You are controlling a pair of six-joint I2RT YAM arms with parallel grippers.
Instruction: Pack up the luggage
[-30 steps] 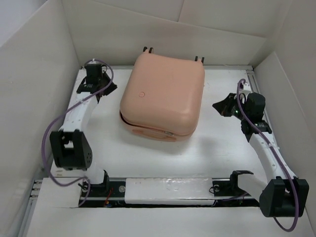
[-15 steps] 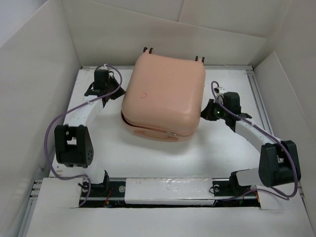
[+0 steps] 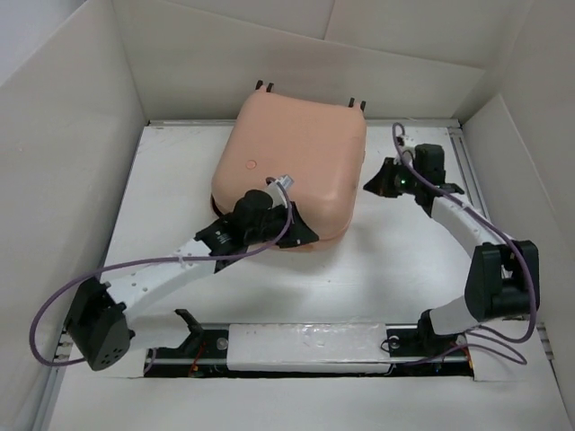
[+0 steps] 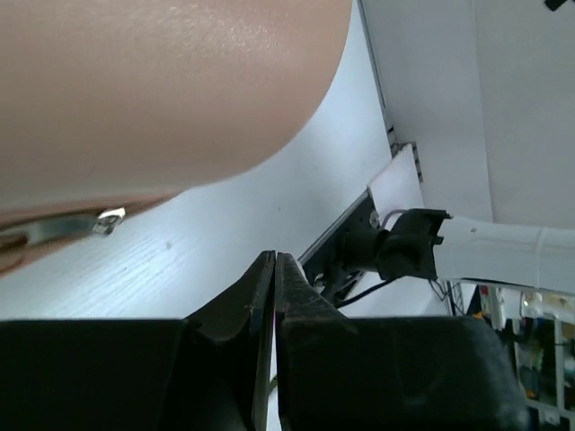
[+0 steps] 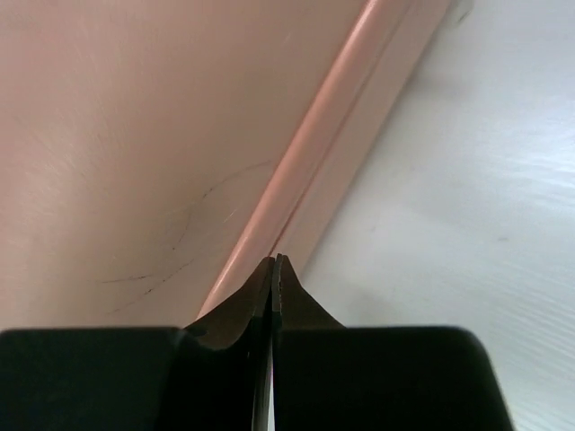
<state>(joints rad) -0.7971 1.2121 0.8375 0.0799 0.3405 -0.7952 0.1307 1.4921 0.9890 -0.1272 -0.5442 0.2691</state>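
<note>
Luggage: the peach-pink hard-shell case [image 3: 296,153] lies flat on the table [image 3: 395,260], at the far middle and turned a little off square.
Luggage state: the 2 halves are shut on each other; the smooth lid faces up and bears 1 small round mark [image 3: 253,163].
Wheels: the black casters [image 3: 267,87] stick out at the far edge, toward the back wall [image 3: 296,54].
Left arm: it reaches from the near left corner diagonally to the near edge of the luggage, and its black wrist overlaps that edge in the top view.
Left gripper [image 4: 274,258]: the 2 fingers are pressed together with nothing between them. They point along the table below the rounded near corner of the shell, and bare table shows between tips and shell.
Zip pull: a small metal tab [image 4: 106,215] hangs at the seam, left of the left fingertips in the left wrist view.
Right arm: it bends up the right side of the table, its wrist just beside the right flank of the luggage.
Right gripper [image 5: 273,260]: the fingers are closed tight on each other and empty. The tips aim at the raised seam band [image 5: 332,117] between the halves. Whether they touch it cannot be told.
Cables: purple cable [image 3: 54,314] loops from the left arm at the near left.
</note>
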